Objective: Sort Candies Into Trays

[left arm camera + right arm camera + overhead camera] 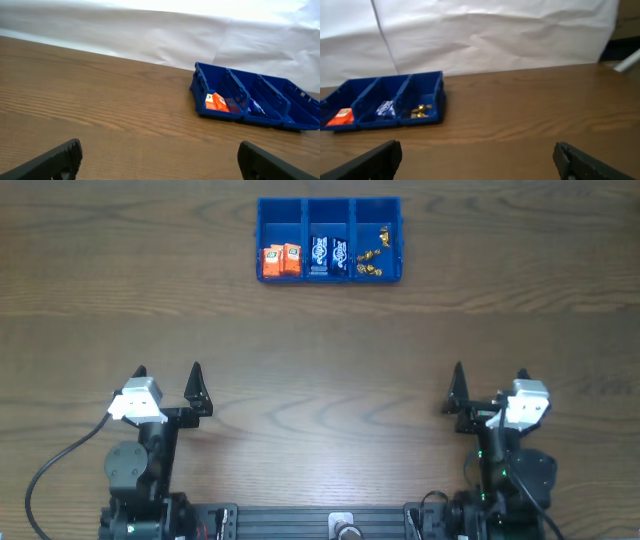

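A blue tray (329,210) with three compartments stands at the far middle of the wooden table. Orange candies (281,261) lie in its left compartment, blue-wrapped candies (329,256) in the middle one, and gold candies (371,258) in the right one. The tray (235,85) and orange candies (218,102) show in the left wrist view; the tray (427,80), the gold candies (420,111) and blue candies (384,107) show in the right wrist view. My left gripper (168,387) is open near the front left, holding nothing. My right gripper (490,388) is open near the front right, holding nothing.
Bare wooden tabletop (320,350) stretches between the grippers and the tray. A white sheet (485,35) hangs behind the table's far edge. A black cable (45,470) loops by the left arm's base.
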